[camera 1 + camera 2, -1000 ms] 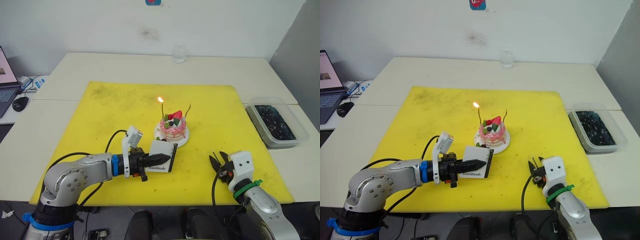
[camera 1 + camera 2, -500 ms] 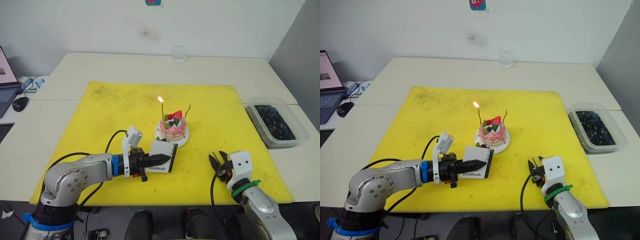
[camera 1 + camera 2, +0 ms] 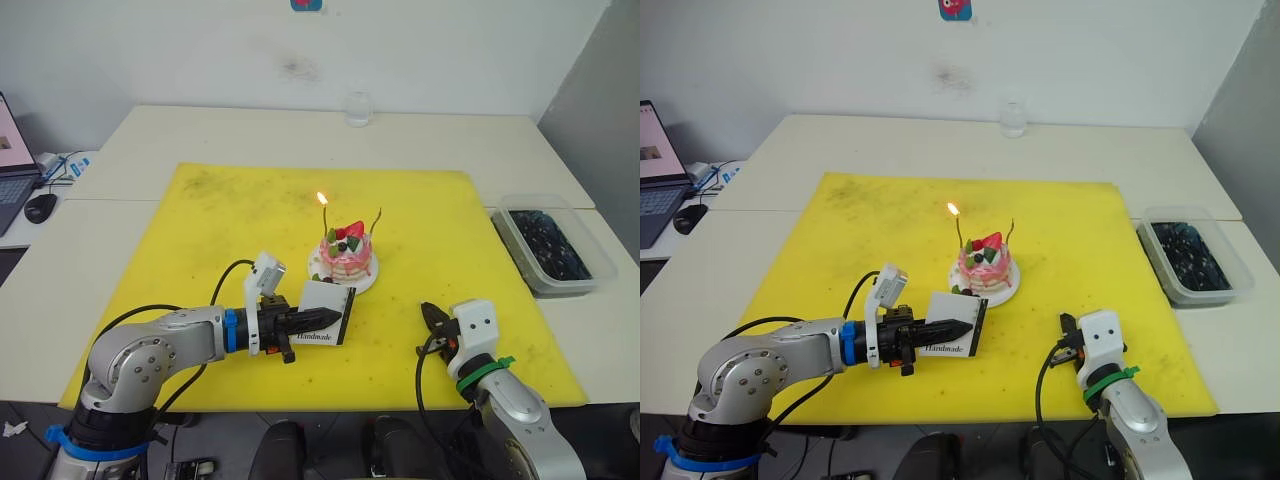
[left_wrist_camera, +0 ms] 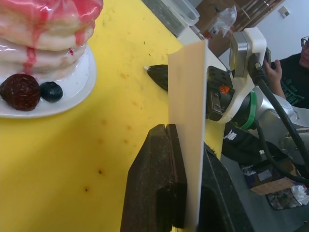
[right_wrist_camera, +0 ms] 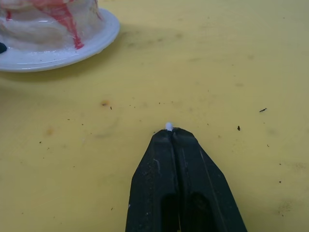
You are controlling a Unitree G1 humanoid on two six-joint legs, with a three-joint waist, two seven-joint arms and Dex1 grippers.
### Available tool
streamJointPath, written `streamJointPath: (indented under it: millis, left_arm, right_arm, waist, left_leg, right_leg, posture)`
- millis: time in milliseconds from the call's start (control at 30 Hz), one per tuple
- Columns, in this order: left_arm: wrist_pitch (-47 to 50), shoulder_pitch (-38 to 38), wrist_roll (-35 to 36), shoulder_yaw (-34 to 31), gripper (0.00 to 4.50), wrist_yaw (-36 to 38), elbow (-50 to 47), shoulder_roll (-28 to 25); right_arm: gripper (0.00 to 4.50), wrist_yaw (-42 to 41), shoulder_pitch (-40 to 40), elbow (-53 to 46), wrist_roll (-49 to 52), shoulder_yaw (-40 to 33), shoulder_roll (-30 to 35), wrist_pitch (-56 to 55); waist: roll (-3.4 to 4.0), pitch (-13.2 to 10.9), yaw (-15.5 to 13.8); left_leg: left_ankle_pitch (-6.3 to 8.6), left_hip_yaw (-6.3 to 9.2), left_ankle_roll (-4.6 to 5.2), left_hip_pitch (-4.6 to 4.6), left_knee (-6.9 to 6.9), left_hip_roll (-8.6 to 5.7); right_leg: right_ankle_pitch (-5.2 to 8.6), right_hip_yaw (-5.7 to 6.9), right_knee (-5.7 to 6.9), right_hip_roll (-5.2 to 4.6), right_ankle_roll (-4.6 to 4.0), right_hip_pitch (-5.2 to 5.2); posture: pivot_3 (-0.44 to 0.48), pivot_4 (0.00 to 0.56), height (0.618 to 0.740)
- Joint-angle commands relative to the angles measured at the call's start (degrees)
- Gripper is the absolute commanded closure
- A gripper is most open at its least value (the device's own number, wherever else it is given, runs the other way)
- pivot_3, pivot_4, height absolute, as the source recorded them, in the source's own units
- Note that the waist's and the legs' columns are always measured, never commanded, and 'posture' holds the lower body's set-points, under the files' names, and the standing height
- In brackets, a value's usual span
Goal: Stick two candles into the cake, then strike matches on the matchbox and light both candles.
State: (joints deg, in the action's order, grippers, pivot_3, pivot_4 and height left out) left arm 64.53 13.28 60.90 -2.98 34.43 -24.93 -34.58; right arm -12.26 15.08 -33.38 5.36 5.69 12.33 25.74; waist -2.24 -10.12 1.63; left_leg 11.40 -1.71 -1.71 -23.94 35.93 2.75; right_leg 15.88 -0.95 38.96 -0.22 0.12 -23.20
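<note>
The cake (image 3: 346, 255) sits on its white plate (image 3: 368, 281) near the centre of the yellow mat (image 3: 200, 230). Two candles stand in it: the left candle (image 3: 324, 215) burns, the right candle (image 3: 376, 220) is unlit. The left gripper (image 3: 322, 317) is clamped on the upright matchbox (image 3: 327, 312), just in front of the plate. The right gripper (image 5: 170, 133), low over the mat to the right, is pressed together on a small white tip (image 5: 168, 126).

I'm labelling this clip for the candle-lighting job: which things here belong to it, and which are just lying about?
Job:
- small pink layered cake on white plate
- thin lit candle
- thin unlit candle
- flat white matchbox, in left gripper
- right gripper, jaws shut on a white-tipped match

Lying about:
- clear glass
- clear plastic tub
- laptop
- black mouse
</note>
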Motion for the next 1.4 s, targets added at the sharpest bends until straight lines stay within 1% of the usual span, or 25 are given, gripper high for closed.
streamJointPath:
  millis: [33,167,333,400,467,533,633,733,833,967,1067,1200,1400]
  left_arm:
    - [-0.1,0.5,1.0,-0.3,4.5,0.4,-1.3,0.1]
    - [0.4,0.5,2.3,-1.1,4.5,-0.9,-1.3,0.8]
    - [1.2,1.4,4.5,-1.8,4.5,-2.7,-0.7,1.6]
    - [1.5,2.4,5.4,-2.0,4.5,-3.7,-0.3,2.3]
    - [1.7,3.4,6.0,-2.0,4.5,-4.3,0.4,2.9]
    - [1.8,4.4,6.4,-1.5,4.5,-4.6,0.5,3.5]
    - [1.8,5.8,6.5,-1.0,4.5,-4.8,1.0,4.3]
    - [1.3,7.0,6.3,-0.4,4.5,-5.3,1.2,5.3]
    - [1.1,7.3,6.0,-0.1,4.5,-5.5,1.1,6.0]
    - [0.7,7.0,5.9,0.2,4.5,-5.5,0.5,6.2]
    - [0.4,7.1,5.5,0.2,4.5,-5.4,0.8,6.1]
    - [-0.4,7.3,4.5,0.4,4.5,-5.4,0.9,6.2]
    - [-4.1,6.6,-0.3,1.0,4.5,-5.2,-0.2,6.2]
  right_arm:
    - [4.49,-0.1,0.4,-2.0,0.5,-0.8,0.3,0.2]
    - [4.49,-1.1,0.0,-6.0,1.6,-2.0,1.8,1.9]
    - [4.49,-5.1,-0.9,-14.8,2.8,-3.0,8.0,6.5]
    - [4.49,-10.2,-2.4,-20.4,3.9,-4.7,14.9,8.7]
    - [4.49,-14.0,-4.2,-23.1,5.2,-5.7,20.3,10.4]
    - [4.49,-19.5,-7.6,-24.6,7.0,-6.9,26.9,10.9]
    - [4.49,-25.7,-13.2,-24.6,10.2,-7.6,33.9,11.5]
    - [4.49,-31.5,-20.1,-22.6,11.0,-4.9,40.0,11.4]
    - [4.49,-32.5,-26.7,-20.1,10.5,-1.1,41.1,12.2]
    - [4.49,-32.6,-33.8,-17.5,8.6,4.9,39.5,12.6]
    - [4.49,-33.0,-35.7,-16.5,7.5,7.4,39.0,12.1]
    - [4.49,-33.5,-36.9,-15.0,6.2,9.0,38.7,11.0]
    - [4.49,-32.9,-38.8,-13.6,3.9,9.9,37.4,10.9]
  waist:
    - [0.0,0.0,0.0]
    - [0.0,0.0,0.0]
    - [0.0,0.0,0.0]
    - [0.02,0.0,0.0]
    - [-0.01,0.0,0.0]
    - [-0.03,0.0,0.0]
    - [-0.06,0.0,-0.1]
    - [-0.05,0.0,-0.1]
    - [-0.09,0.0,-0.1]
    - [-0.09,0.0,-0.1]
    - [-0.09,0.0,-0.1]
    - [-0.09,0.0,-0.2]
    - [-0.09,0.0,-0.2]
  left_leg:
    - [0.0,0.0,0.0,0.0,0.0,0.0]
    - [0.0,-0.01,0.0,-0.01,0.0,0.0]
    - [0.0,0.0,0.0,-0.02,0.0,-0.01]
    - [0.0,0.04,0.0,-0.01,0.0,-0.01]
    - [0.0,-0.01,0.0,-0.02,0.02,-0.06]
    - [0.0,0.01,0.0,0.0,0.07,-0.05]
    - [0.0,0.04,0.01,0.01,0.07,-0.07]
    - [0.0,0.05,0.01,-0.01,0.04,-0.11]
    - [0.0,0.04,0.01,-0.03,0.06,-0.11]
    - [0.0,0.06,0.01,-0.07,0.04,-0.1]
    - [0.0,0.07,0.0,-0.08,0.04,-0.08]
    - [-0.01,0.02,0.01,-0.1,0.07,-0.1]
    - [-0.01,0.04,0.01,-0.08,0.09,-0.08]
  right_leg:
    - [0.0,0.0,0.0,0.0,0.0,0.0]
    - [0.0,0.01,0.0,-0.01,0.0,0.0]
    - [-0.02,0.02,0.0,-0.01,0.04,0.0]
    - [-0.02,0.05,0.01,0.01,0.05,0.0]
    - [-0.04,0.02,0.01,0.0,0.08,0.01]
    - [-0.06,0.02,0.0,0.02,0.11,0.03]
    - [-0.07,0.04,-0.01,0.02,0.12,0.05]
    - [-0.06,0.05,-0.01,0.06,0.11,0.04]
    - [-0.06,0.05,-0.04,0.08,0.1,0.03]
    - [-0.05,0.05,-0.04,0.11,0.1,0.01]
    - [-0.05,0.06,-0.04,0.1,0.1,0.01]
    - [-0.06,0.02,-0.04,0.07,0.12,0.01]
    - [-0.07,0.05,-0.02,0.07,0.13,0.02]
  posture:
    - [0.0,0.15,0.74]
    - [0.0,0.15,0.74]
    - [0.0,0.15,0.74]
    - [0.0,0.15,0.74]
    - [0.0,0.15,0.74]
    - [0.0,0.15,0.74]
    - [0.0,0.15,0.74]
    - [0.0,0.15,0.74]
    - [0.0,0.15,0.74]
    - [0.0,0.15,0.74]
    - [0.0,0.15,0.74]
    - [0.0,0.15,0.74]
    - [0.0,0.15,0.74]
